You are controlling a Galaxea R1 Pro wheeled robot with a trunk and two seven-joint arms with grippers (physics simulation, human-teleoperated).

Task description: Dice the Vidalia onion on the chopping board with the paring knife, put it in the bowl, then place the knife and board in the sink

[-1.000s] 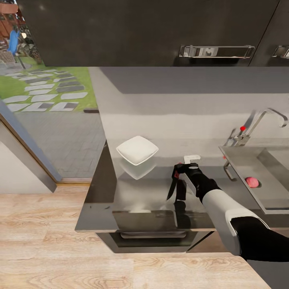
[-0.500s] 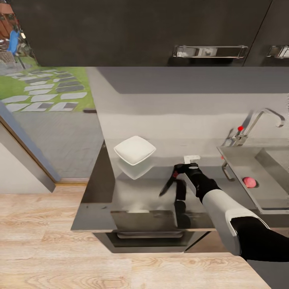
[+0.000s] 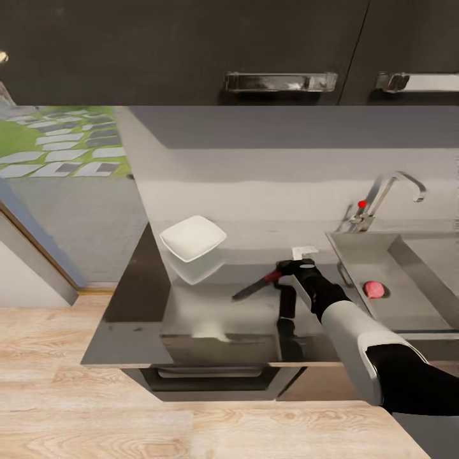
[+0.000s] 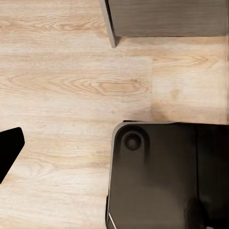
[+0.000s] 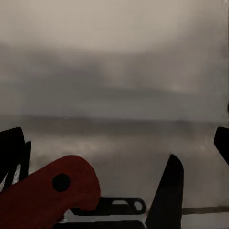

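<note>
My right gripper (image 3: 285,269) is open over the paring knife (image 3: 256,287), which lies on the glossy grey countertop (image 3: 146,299). The dark blade points left and toward me; the reddish handle (image 5: 52,195) sits between the fingers in the right wrist view. The white bowl (image 3: 192,237) stands on the countertop to the knife's left and farther back. The pinkish Vidalia onion (image 3: 373,289) lies in the steel sink (image 3: 363,255) at the right, apart from the gripper. The chopping board is out of view. A black fingertip (image 4: 7,152) of the left gripper hangs over the floor.
The chrome faucet (image 3: 389,191) with a red knob rises behind the sink. Dark upper cabinets (image 3: 191,51) with bar handles hang above. The countertop ends at the left by a glass wall (image 3: 64,191). Wood floor (image 4: 71,86) and my dark base (image 4: 157,176) lie below the left arm.
The head camera has turned, so the whole scene has slid left. Under the open right gripper the knife has swung on the countertop from pointing mostly toward me to pointing more to the left.
</note>
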